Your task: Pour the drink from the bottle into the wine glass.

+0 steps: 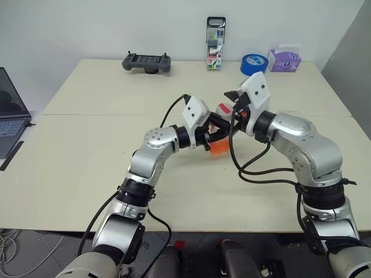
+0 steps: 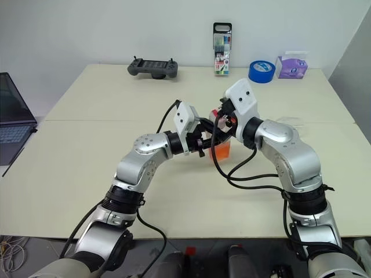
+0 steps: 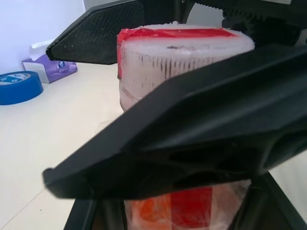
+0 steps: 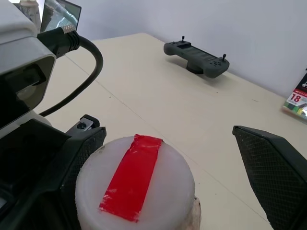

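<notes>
My left gripper (image 1: 214, 136) is shut on the bottle (image 1: 219, 145), holding it upright above the middle of the table. The orange drink (image 2: 221, 152) shows in the bottle's lower part. The white cap with a red tape strip (image 4: 134, 179) sits between the spread fingers of my right gripper (image 4: 177, 158), which stands open around it, one fingertip (image 4: 268, 163) clear of the cap. The left wrist view has the cap (image 3: 182, 52) behind my own finger. Of the wine glass, just a faint clear edge (image 2: 293, 120) shows past my right forearm.
Along the far edge of the table (image 1: 87, 133) lie a black game controller (image 1: 146, 62), an upright pen box (image 1: 215, 51), a blue tape roll (image 1: 254, 63) and a purple tissue box (image 1: 284, 59). An open laptop (image 1: 11, 116) sits off the left side.
</notes>
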You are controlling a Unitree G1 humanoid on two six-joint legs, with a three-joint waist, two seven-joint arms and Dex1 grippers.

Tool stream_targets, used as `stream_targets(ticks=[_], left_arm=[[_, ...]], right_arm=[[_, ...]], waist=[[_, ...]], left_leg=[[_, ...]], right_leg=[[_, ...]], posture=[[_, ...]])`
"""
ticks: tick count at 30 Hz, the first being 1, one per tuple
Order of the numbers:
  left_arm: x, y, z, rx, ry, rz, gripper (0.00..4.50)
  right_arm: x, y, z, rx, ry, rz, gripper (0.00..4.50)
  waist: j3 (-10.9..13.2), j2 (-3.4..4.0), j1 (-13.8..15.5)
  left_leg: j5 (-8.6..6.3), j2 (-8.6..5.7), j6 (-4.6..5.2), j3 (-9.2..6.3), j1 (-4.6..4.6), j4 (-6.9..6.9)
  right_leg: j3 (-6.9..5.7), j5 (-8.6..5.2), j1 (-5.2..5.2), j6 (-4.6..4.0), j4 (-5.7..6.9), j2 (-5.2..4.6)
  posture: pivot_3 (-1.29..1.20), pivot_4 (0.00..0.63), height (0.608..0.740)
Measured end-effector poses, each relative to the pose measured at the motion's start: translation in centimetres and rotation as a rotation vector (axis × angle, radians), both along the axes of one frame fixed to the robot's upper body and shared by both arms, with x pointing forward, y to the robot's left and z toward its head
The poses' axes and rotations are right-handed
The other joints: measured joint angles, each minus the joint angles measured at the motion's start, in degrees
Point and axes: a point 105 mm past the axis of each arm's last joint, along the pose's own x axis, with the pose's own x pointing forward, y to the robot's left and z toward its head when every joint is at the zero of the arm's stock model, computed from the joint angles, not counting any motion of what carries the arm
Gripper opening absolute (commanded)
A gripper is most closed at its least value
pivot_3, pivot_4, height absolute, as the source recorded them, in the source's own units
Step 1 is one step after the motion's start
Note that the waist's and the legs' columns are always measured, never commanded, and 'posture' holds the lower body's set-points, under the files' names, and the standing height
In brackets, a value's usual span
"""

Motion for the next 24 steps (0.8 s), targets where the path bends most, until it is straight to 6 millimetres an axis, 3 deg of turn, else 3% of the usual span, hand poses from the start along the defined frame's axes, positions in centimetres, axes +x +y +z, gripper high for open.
stream_targets(ticks=[24], left_arm=[[0.0,0.0,0.4,0.007,-0.011,-0.019,1.83]], right_arm=[[-2.9,-3.6,-0.7,0.016,0.063,0.032,4.50]], waist=[[0.0,0.00,0.0]], left_leg=[[0.00,-0.02,0.02,0.01,0.00,0.00]], right_leg=[[0.00,0.00,0.02,0.00,0.01,0.01]], posture=[[0.00,0.150,0.740]])
